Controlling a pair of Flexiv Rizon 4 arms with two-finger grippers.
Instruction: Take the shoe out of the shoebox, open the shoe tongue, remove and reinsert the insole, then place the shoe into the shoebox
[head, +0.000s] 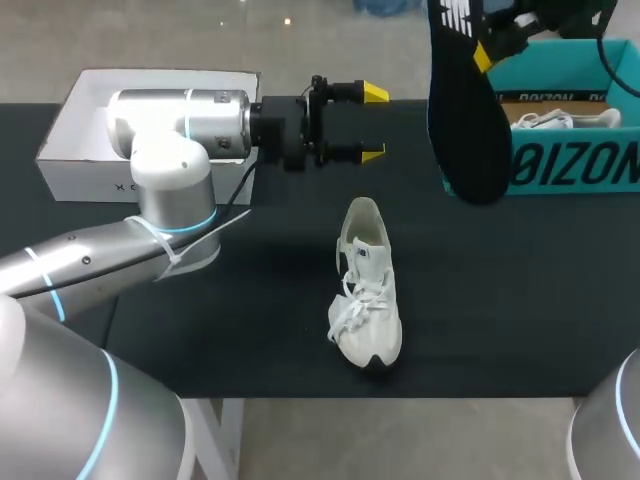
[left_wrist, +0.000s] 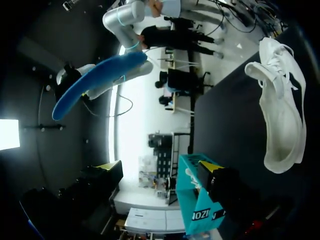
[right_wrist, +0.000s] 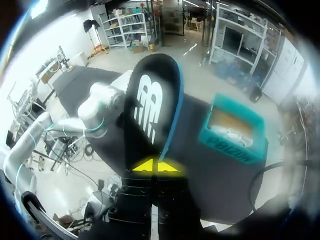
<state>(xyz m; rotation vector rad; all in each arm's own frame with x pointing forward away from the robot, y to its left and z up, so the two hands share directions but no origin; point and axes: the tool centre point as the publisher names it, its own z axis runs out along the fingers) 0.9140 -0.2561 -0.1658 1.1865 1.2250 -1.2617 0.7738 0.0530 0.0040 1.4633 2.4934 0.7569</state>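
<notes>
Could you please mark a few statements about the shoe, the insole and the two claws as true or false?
1. A white shoe lies on the table, outside the teal shoebox. True.
2. The left claw grips that shoe. False: it is open and empty, held apart from the shoe.
3. The right claw is shut on the black insole, held up above the table. True.
4. The teal shoebox is empty. False: something white, apparently a second shoe, lies inside it.
</notes>
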